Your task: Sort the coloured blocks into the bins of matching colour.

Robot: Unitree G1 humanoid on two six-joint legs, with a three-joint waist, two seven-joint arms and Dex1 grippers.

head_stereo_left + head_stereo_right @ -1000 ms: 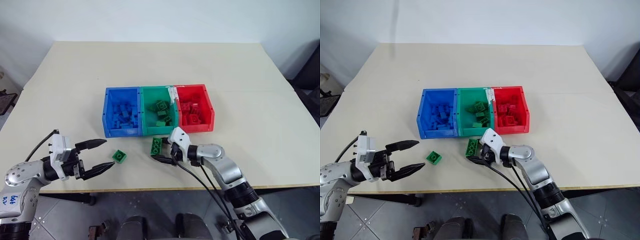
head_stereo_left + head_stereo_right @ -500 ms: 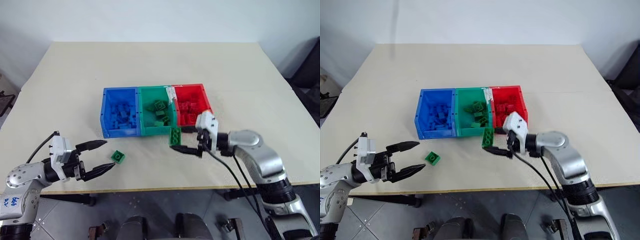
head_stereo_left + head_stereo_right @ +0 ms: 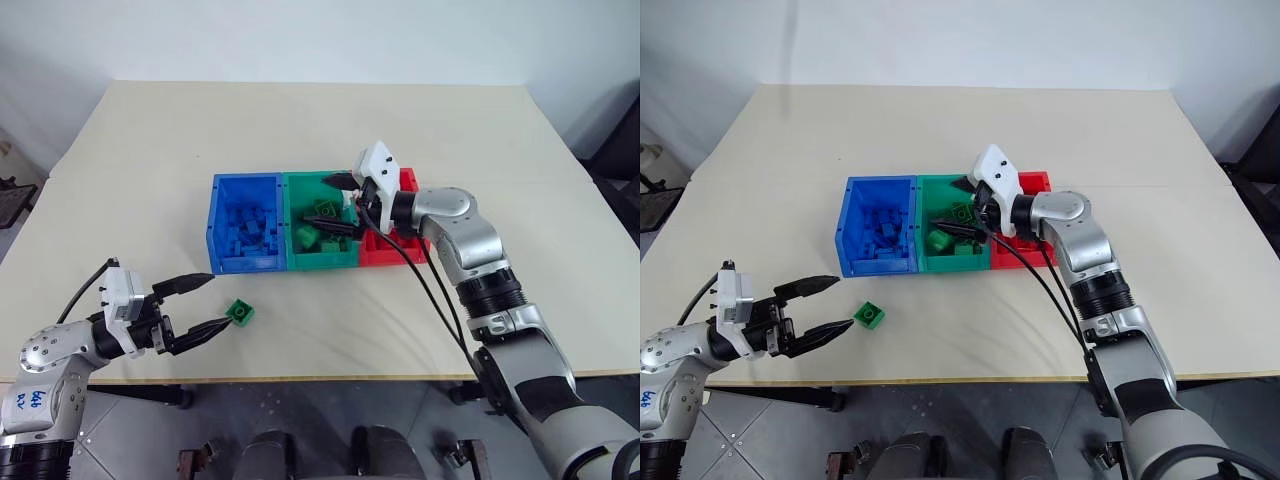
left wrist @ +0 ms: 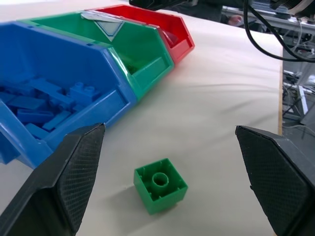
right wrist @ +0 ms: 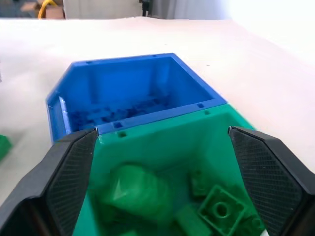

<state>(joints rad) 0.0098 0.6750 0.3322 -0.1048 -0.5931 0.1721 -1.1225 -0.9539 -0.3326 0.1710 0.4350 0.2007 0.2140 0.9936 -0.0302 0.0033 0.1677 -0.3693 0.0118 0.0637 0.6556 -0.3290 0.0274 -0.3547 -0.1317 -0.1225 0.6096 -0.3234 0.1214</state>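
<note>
Fingers of the right gripper (image 3: 340,205) are standing spread wide over the green bin (image 3: 321,262), pinching nothing; in the right wrist view a blurred green block (image 5: 135,191) is lying in the bin just beneath them, apart from both fingers, among other green blocks (image 5: 221,210). Fingers of the left gripper (image 3: 198,306) are also spread wide and empty, hovering low over the counter (image 3: 300,120) near its front left edge. Between and just ahead of their tips a small square green block (image 3: 239,313) is sitting hollow underside up on the counter, touching neither finger, in front of the blue bin (image 3: 243,262). Three bins are joined in a row at the middle of the counter: blue nearest the left edge, green in the middle, the red bin (image 3: 380,255) towards the right edge. Blue blocks (image 3: 246,225) are lying in the blue bin. Black cables (image 3: 425,285) are trailing from the right wrist across the counter's front.
</note>
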